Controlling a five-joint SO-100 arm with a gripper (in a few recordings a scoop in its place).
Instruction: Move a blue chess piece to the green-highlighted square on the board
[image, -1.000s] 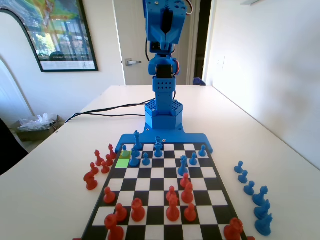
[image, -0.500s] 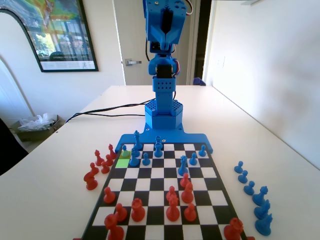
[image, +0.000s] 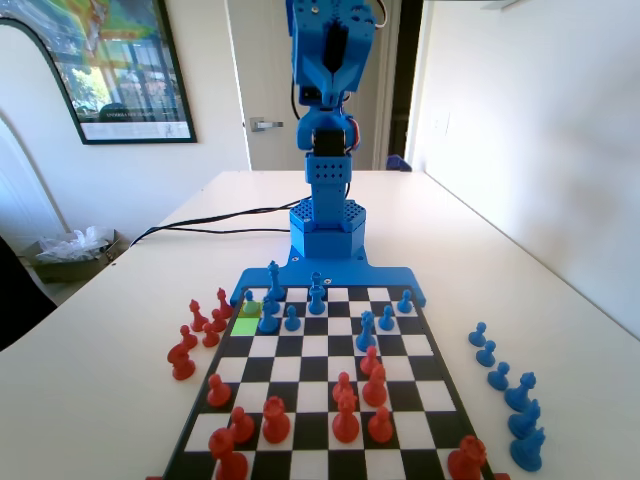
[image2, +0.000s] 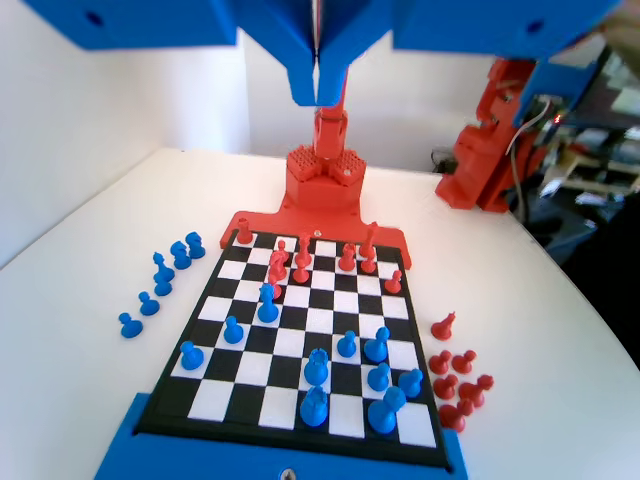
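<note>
The blue arm (image: 325, 60) stands raised high above the far end of the board (image: 316, 395). In the wrist view my gripper (image2: 318, 88) hangs far above the board (image2: 290, 415), its jaws pressed together with nothing between them. The green-highlighted square (image: 245, 325) lies at the board's left edge in the fixed view, near the arm, and is bare. Just behind it a small blue chess piece (image: 249, 299), a pawn, stands on a paler tinted cell. More blue pawns (image: 292, 318) stand close by.
Red pieces (image: 345, 415) fill the near half of the board in the fixed view. Captured red pieces (image: 195, 335) lie left of the board and captured blue ones (image: 505, 385) right of it. A taller blue piece (image: 268, 316) stands right beside the green square.
The raised top of the arm has shifted very slightly. No piece has moved.
</note>
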